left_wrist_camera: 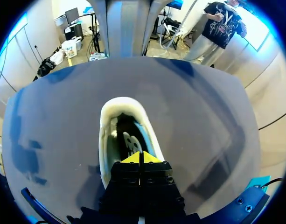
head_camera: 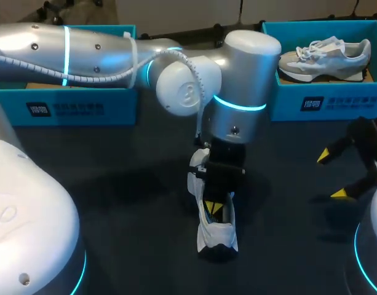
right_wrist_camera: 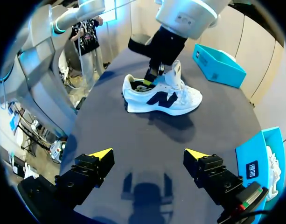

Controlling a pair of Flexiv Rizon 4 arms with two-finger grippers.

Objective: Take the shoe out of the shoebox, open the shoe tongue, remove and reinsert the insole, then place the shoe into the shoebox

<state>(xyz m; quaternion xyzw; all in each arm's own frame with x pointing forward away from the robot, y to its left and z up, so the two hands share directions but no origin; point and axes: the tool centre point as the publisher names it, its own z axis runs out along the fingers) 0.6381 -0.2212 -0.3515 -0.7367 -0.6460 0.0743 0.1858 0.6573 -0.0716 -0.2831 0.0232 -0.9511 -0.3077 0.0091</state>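
Observation:
A white shoe (head_camera: 218, 236) with a dark side logo (right_wrist_camera: 157, 98) stands on the dark table, heel toward the front edge. My left arm reaches to the middle and points steeply down. Its left gripper (head_camera: 213, 208) is shut, yellow tips together, down inside the shoe's opening (left_wrist_camera: 142, 158) above the insole (left_wrist_camera: 129, 140). Whether the tips pinch anything is hidden. In the right wrist view the tongue (right_wrist_camera: 174, 73) stands raised beside that left gripper (right_wrist_camera: 151, 80). My right gripper (head_camera: 331, 174) hangs open and empty at the table's right, well short of the shoe (right_wrist_camera: 148, 155).
A blue shoebox (head_camera: 326, 101) at the back right holds a second grey-white shoe (head_camera: 323, 55). Another blue box (head_camera: 71, 107) stands at the back left, partly behind my left arm.

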